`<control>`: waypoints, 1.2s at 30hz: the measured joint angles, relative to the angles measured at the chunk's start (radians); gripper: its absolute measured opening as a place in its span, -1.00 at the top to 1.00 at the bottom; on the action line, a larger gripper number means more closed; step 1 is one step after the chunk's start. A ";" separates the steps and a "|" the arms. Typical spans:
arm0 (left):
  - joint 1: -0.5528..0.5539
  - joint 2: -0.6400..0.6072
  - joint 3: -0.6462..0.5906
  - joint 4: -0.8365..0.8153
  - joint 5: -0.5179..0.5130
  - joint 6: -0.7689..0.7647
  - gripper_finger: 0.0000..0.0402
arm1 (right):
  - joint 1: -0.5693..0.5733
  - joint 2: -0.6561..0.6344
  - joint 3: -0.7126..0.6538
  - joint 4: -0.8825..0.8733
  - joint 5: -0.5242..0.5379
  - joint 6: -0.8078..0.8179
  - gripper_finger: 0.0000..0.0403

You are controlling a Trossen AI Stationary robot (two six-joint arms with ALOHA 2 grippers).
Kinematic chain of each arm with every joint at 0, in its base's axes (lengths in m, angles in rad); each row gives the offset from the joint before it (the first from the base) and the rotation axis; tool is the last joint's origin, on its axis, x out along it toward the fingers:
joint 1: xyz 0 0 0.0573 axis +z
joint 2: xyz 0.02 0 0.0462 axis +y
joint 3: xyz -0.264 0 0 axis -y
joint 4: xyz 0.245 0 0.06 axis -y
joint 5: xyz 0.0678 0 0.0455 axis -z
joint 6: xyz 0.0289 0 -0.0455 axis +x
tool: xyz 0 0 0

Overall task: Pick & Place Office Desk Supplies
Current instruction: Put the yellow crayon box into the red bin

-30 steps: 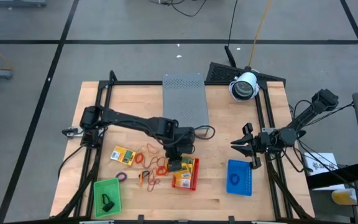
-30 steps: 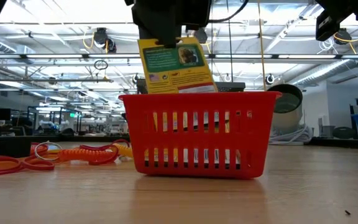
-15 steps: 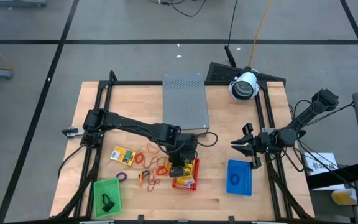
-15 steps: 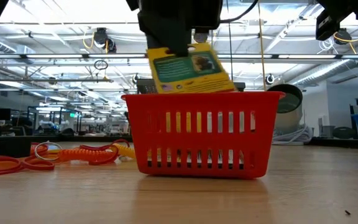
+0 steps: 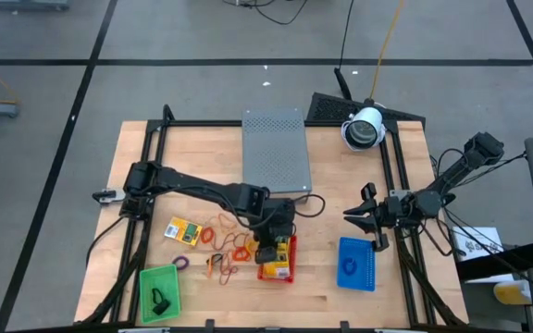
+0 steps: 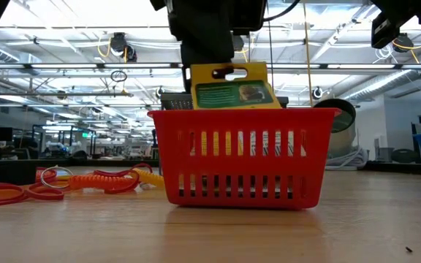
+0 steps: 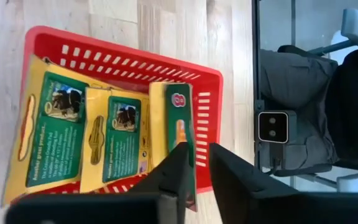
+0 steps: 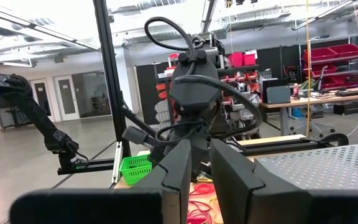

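Note:
My left gripper [image 5: 270,239] hangs over the red mesh tray [image 5: 277,261] and is opening on a yellow-and-green packet [image 6: 232,88]. The packet's upper part stands above the tray's rim [image 6: 240,111]. Two more packets [image 7: 48,130] [image 7: 114,137] lie flat inside the tray. Another packet [image 5: 182,230] lies on the table to the left. Orange and red rubber bands [image 5: 225,239] and a purple loop [image 5: 181,263] lie next to it. My right gripper [image 5: 350,215] waits above the table's right side, with a narrow gap between its fingers. My left gripper is letting go of the packet's top end [image 6: 209,71], beside its hanger slot, between the two fingers. They come from above, pointing down. In the left wrist view the packet shows edge-on [image 7: 183,118] between the fingers. It stands upright, its lower part inside the red tray and hidden by the tray's wall.
A grey perforated box [image 5: 275,150] lies at the table's far middle. A green tray [image 5: 160,294] holding a dark clip sits near the left front corner. A blue tray [image 5: 356,264] holding a blue loop sits at the right front. A black frame rail [image 5: 398,185] runs along the right side.
My left gripper has moved down and a little toward the near edge, and is now opening to let go of the packet. The packet was tilted and high above the rim. It now stands upright with more of it inside the red tray, which has slid slightly.

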 joint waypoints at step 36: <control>-0.029 -0.405 -0.013 0.046 -0.474 0.168 0.34 | 0.000 0.002 0.000 -0.050 -0.001 0.008 0.75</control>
